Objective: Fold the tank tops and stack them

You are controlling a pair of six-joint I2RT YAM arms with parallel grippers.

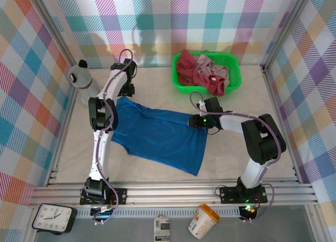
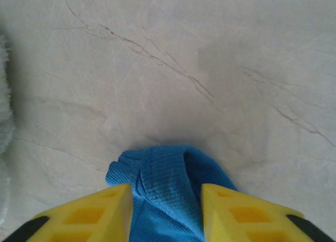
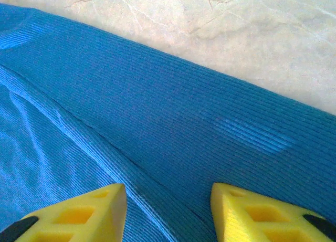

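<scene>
Left tool (image 2: 167, 192) clamped on a bunched corner of the blue tank top (image 1: 157, 134), spread on the counter (image 1: 152, 82), right tool (image 3: 168, 187) half open over its ribbed cloth, red tank top (image 1: 185, 63) and pink tank top (image 1: 203, 69) heaped in green basket (image 1: 235, 76), lettering on carton (image 1: 163, 229) too small to read

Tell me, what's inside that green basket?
Inside the green basket lie a dark red top and a pale pink top, bunched together. The basket's floor and anything beneath them is covered.
</scene>
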